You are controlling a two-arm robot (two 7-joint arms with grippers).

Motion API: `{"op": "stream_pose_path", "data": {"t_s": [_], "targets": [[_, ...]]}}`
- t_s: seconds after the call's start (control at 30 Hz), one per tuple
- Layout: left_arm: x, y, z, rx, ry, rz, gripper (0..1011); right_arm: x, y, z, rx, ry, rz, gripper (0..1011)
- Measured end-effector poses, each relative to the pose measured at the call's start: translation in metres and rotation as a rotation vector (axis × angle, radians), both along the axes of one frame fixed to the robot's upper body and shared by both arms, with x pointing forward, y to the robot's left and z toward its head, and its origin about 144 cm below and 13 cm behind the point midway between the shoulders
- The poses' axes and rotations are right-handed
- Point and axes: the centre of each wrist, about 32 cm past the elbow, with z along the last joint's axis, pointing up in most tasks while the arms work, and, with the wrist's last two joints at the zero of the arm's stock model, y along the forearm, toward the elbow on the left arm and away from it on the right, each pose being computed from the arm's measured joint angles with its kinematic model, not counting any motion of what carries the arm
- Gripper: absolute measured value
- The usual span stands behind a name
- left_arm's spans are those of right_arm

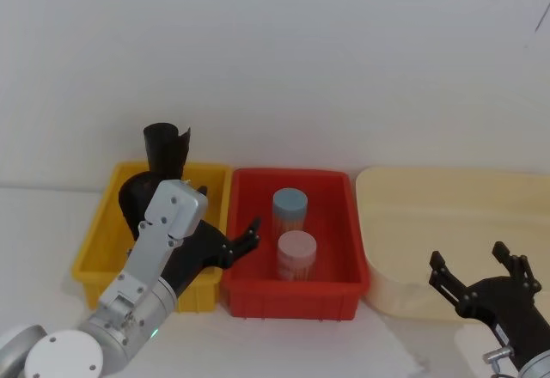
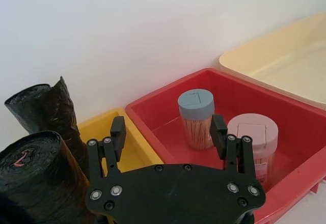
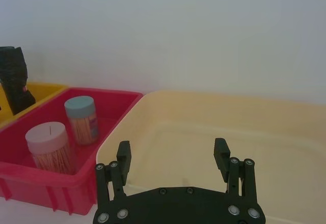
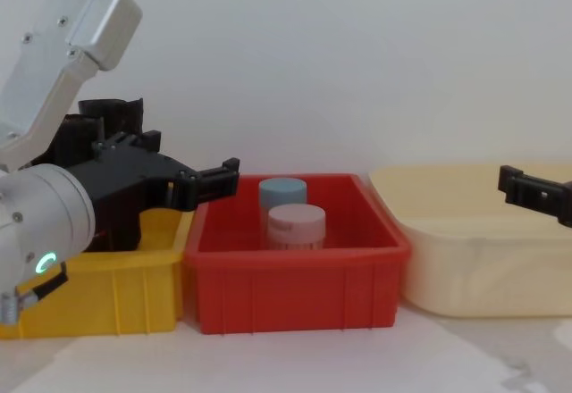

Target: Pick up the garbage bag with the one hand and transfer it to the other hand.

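Observation:
Two black garbage bag rolls stand in the yellow bin; the taller roll rises at the bin's back, and the other is partly hidden by my left arm. My left gripper, the one hand with the green ring light, is open and empty. It hovers over the edge between the yellow and red bins, just right of the rolls. My right gripper, the other hand, is open and empty above the cream tub's near side.
The red bin holds a blue-lidded jar and a pink-lidded jar of toothpicks. A large cream tub sits to its right. A white wall stands close behind the bins.

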Motion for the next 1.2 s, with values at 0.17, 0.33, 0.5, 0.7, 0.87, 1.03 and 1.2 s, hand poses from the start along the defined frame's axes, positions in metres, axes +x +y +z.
{"op": "stream_pose_path", "data": {"t_s": [0.17,0.33,0.5,0.7,0.87,1.03,1.2], "targets": [[0.0000,0.0000,0.0000,0.000,0.000,0.000,1002,0.0000,0.0000,0.0000,0.000,0.000,0.000,1002],[0.0000,0.0000,0.0000,0.000,0.000,0.000,1002,0.0000,0.0000,0.0000,0.000,0.000,0.000,1001],[0.0000,0.0000,0.0000,0.000,0.000,0.000,1002,0.0000,0.0000,0.0000,0.000,0.000,0.000,1002],[0.0000,0.0000,0.0000,0.000,0.000,0.000,1002,0.0000,0.0000,0.0000,0.000,0.000,0.000,1002],[0.0000,0.0000,0.0000,0.000,0.000,0.000,1001,0.0000,0.0000,0.0000,0.000,0.000,0.000,1002],[0.0000,0.0000,0.0000,0.000,0.000,0.000,1002,-0.0008,-0.0005,-0.0007,0.000,0.003,-0.001,1001],[0.0000,0.0000,0.0000,0.000,0.000,0.000,1002,-0.0057,-0.0026,-0.0003,0.004,0.012,0.009,1002]]}}
